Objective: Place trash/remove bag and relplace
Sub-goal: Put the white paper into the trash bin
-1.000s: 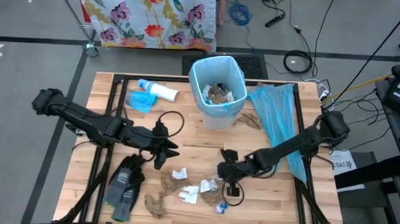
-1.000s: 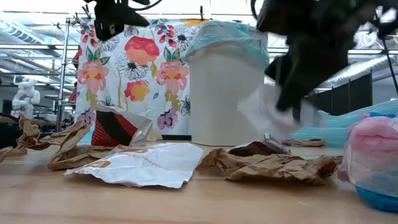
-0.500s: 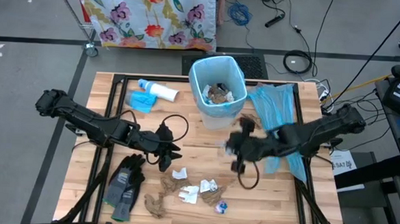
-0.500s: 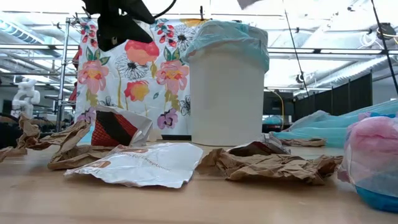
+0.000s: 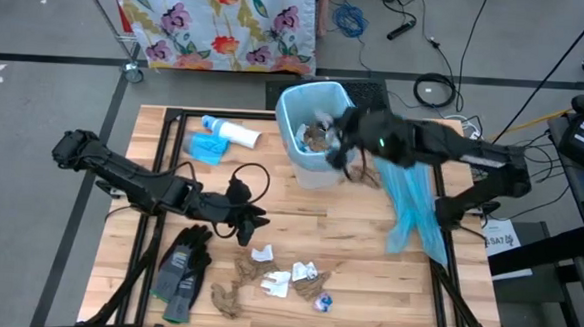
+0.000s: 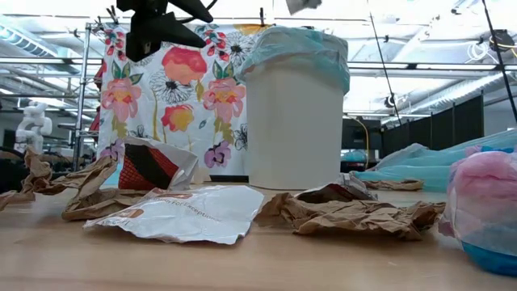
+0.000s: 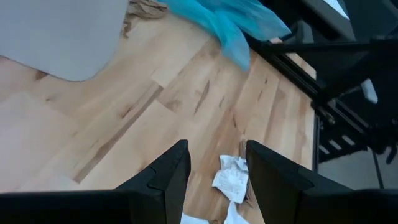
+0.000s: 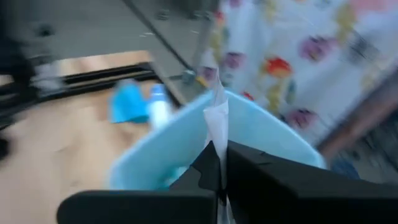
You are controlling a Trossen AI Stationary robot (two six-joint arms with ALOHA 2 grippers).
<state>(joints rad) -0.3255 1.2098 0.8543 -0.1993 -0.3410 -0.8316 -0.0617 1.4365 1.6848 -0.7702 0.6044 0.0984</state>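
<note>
R tool (image 8: 219, 163) clenched on white paper scrap (image 8: 217, 118), above rim of bin (image 5: 318, 135) at surface's far edge. L tool (image 7: 216, 167) released, above surface centre. Remaining trash (image 5: 278, 275) near front edge.

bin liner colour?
Light blue bin liner, clearest in the high view.

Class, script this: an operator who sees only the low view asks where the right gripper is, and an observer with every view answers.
Observer: The right gripper is above the bin's rim.
Operator: Is it holding anything?
Observer: Yes, it is shut on a white paper scrap.
Operator: And the left gripper?
Observer: The left gripper is open, above loose scraps on the table.
</note>
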